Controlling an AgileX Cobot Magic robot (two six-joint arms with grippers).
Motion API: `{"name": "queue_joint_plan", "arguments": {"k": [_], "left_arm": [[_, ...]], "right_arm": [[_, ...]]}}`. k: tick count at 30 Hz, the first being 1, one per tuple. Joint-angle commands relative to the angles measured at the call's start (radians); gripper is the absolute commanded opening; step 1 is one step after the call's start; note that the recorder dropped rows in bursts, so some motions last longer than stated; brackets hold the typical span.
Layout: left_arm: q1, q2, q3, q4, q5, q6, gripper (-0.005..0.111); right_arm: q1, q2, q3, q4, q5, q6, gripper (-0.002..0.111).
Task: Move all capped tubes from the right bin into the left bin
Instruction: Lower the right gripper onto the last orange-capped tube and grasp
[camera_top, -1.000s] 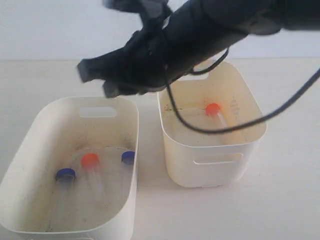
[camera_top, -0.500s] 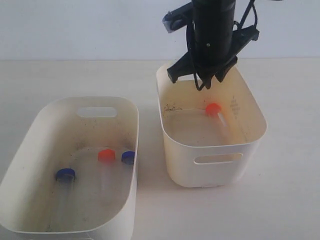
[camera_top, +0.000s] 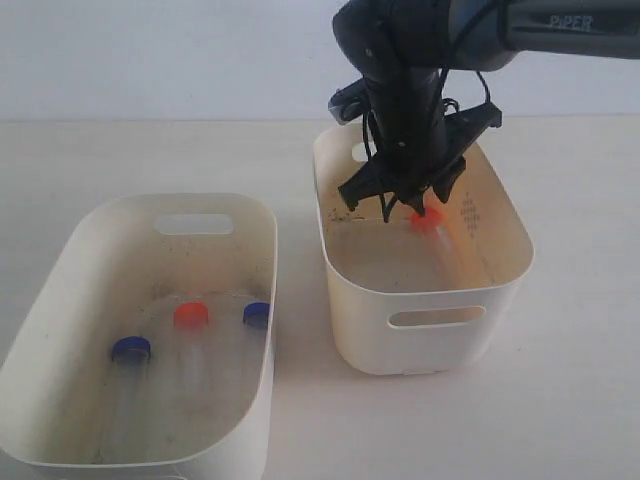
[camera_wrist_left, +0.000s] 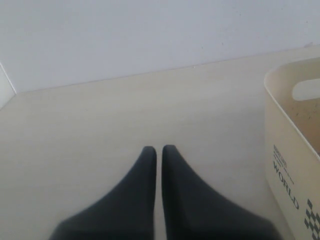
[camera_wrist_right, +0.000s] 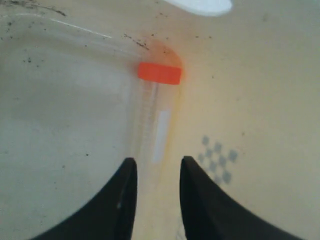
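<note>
right gripper (camera_wrist_right: 159, 167) hovering apart | tube (camera_wrist_right: 156, 120) lying just ahead of its tips | left gripper (camera_wrist_left: 159, 150) hanging pressed together

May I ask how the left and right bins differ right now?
The left bin holds three capped tubes; the right bin holds one orange-capped tube. The left bin's walls are greyish inside, the right bin's yellowish with a dotted diamond mark. The right gripper reaches into the right bin, not the left bin. Both are cream tubs with slot handles.
</note>
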Motion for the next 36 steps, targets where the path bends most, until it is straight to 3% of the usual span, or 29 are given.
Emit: {"name": "queue_joint_plan", "arguments": {"k": [1, 3, 5, 7, 15, 22, 36], "left_arm": [[0.001, 0.0, -0.004, -0.001, -0.015, -0.012, 0.004], [0.001, 0.0, -0.004, -0.001, -0.015, -0.012, 0.004], [0.001, 0.0, -0.004, -0.001, -0.015, -0.012, 0.004], [0.001, 0.0, -0.004, -0.001, -0.015, -0.012, 0.004], [0.001, 0.0, -0.004, -0.001, -0.015, -0.012, 0.004], [0.001, 0.0, -0.004, -0.001, -0.015, -0.012, 0.004], [0.001, 0.0, -0.004, -0.001, -0.015, -0.012, 0.004]], "right_arm": [[-0.003, 0.028, -0.005, -0.016, 0.003, 0.036, 0.03], [-0.003, 0.041, -0.005, -0.025, 0.003, 0.053, 0.041], [-0.003, 0.053, -0.005, -0.025, 0.003, 0.071, 0.058], [-0.001, 0.066, -0.005, -0.025, 0.003, 0.068, 0.067], [-0.001, 0.096, -0.002, -0.027, -0.019, 0.116, 0.052], [-0.001, 0.122, -0.002, -0.031, -0.025, 0.117, 0.057], [-0.001, 0.199, -0.001, -0.043, -0.014, 0.14, 0.057]]}}
